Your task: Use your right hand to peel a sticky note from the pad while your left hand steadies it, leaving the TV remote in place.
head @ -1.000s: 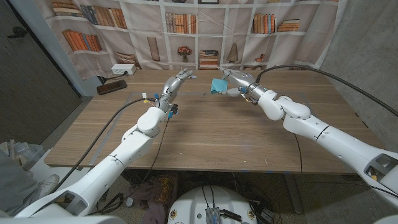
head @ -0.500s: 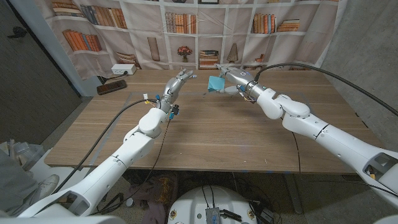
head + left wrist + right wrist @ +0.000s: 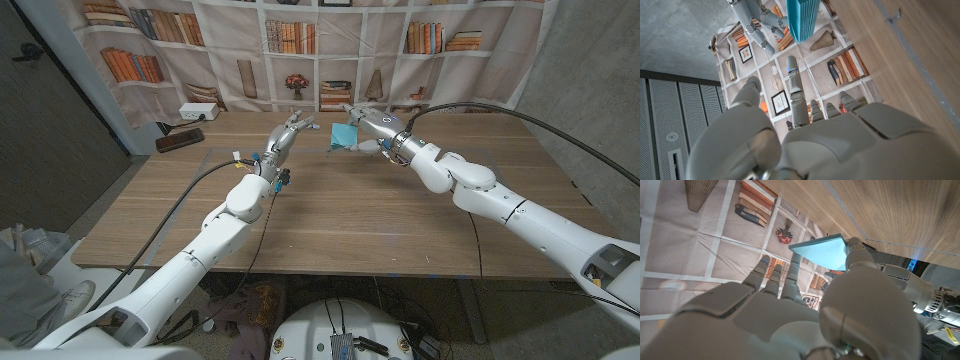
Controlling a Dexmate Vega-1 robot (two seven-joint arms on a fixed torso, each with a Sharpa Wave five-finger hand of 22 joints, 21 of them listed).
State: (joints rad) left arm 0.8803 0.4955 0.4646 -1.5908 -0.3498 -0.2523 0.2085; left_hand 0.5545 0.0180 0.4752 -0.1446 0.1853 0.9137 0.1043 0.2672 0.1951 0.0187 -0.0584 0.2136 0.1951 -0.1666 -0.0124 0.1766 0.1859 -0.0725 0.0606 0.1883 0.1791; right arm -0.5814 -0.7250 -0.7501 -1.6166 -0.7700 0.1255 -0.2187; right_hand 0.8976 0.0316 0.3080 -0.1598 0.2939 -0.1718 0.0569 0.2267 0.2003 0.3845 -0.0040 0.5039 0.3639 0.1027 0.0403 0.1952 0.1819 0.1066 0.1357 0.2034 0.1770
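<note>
My right hand holds the teal sticky note pad above the far middle of the wooden table. The right wrist view shows its thumb pressed on the pad's edge. The left wrist view shows the pad edge-on as a thick stack, with the right hand's fingers beside it. My left hand hovers just left of the pad with its fingers stretched toward it, apart from it and holding nothing. A dark TV remote lies near the table's far left corner.
A white box sits at the far left edge behind the remote. A bookshelf-print backdrop hangs right behind the table. Black cables run along both arms over the wood.
My right hand has carried the teal pad a little to the left, closer to the left hand. The left hand has hardly moved.
</note>
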